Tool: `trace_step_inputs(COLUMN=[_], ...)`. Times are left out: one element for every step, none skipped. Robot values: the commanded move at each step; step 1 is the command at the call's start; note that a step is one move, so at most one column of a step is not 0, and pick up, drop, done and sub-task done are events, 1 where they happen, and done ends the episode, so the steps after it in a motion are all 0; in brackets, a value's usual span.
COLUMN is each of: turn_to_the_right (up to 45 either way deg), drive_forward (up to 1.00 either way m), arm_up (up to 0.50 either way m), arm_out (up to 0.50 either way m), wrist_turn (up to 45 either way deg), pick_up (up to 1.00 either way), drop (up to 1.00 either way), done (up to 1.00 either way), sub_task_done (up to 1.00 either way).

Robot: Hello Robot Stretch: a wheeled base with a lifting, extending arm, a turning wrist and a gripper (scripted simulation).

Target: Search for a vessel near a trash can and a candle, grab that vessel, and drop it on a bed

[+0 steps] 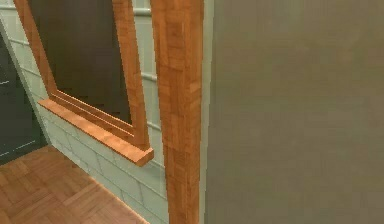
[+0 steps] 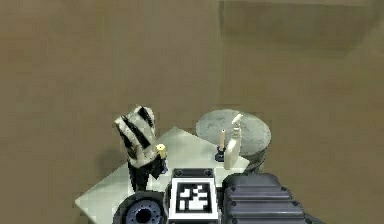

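A black-and-white striped vessel [image 2: 137, 130] stands at the back left of a small pale table [image 2: 110, 190] in the arm side view. A tiny yellow thing [image 2: 160, 150] sits just right of it. The gripper [image 2: 145, 170] rises as a dark shape from the bottom edge, left of a white marker square [image 2: 195, 197], and its far end meets the vessel's lower part. I cannot tell whether it holds anything. A round grey trash can [image 2: 250, 130] stands to the table's right, with a slim white bottle-shaped thing [image 2: 233, 142] in front of it.
A plain brown wall [image 2: 100, 60] runs close behind the table and can. In the forward view a wooden post [image 1: 180, 110] and a blank wall [image 1: 300, 110] stand very near. Left of them are a wood-framed dark window [image 1: 85, 60], green siding and wooden floor [image 1: 45, 195].
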Motion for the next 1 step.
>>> trace_step_inputs(turn_to_the_right=[0.0], drive_forward=[0.0], arm_up=[0.0], arm_out=[0.0], wrist_turn=[45.0], pick_up=[0.0], drop=[0.0], done=[0.0], sub_task_done=[0.0])
